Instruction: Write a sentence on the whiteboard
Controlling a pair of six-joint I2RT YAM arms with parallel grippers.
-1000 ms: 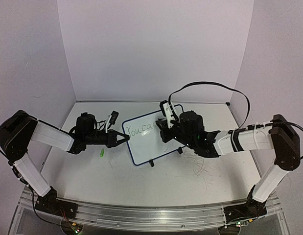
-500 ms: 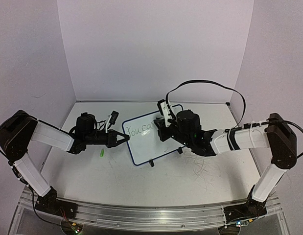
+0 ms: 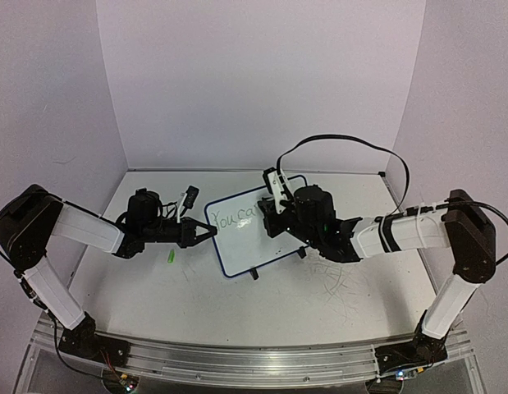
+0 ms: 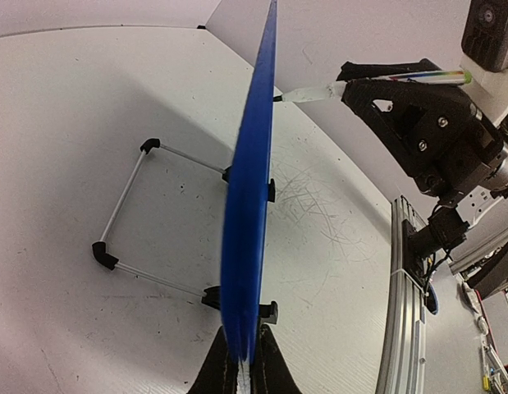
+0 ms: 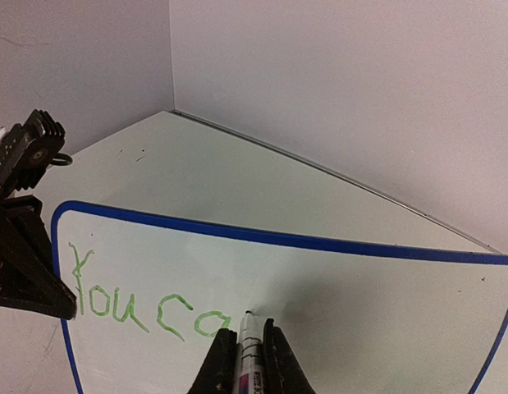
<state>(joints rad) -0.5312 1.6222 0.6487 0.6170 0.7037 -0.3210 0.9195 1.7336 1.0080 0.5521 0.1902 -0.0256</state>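
Observation:
The whiteboard (image 3: 247,242) stands tilted on its black feet at mid-table; in the left wrist view it shows as a blue edge (image 4: 250,189). My left gripper (image 3: 211,233) (image 4: 243,365) is shut on the board's left rim. Green letters "You ca" (image 3: 235,218) (image 5: 130,305) of the sentence run along the upper left of the board (image 5: 377,287). My right gripper (image 3: 267,217) (image 5: 247,349) is shut on a marker (image 5: 250,349) (image 4: 319,92), whose tip touches the board just right of the last letter.
A small green marker cap (image 3: 170,257) lies on the table under the left arm. The board's wire stand (image 4: 122,205) spreads out behind it. Grey scribble scratches (image 3: 336,275) mark the tabletop to the right. Purple walls close in the back and sides.
My right gripper has shifted slightly left and nearer the board with the marker, its cable swinging along. The left gripper and the whiteboard have stayed still.

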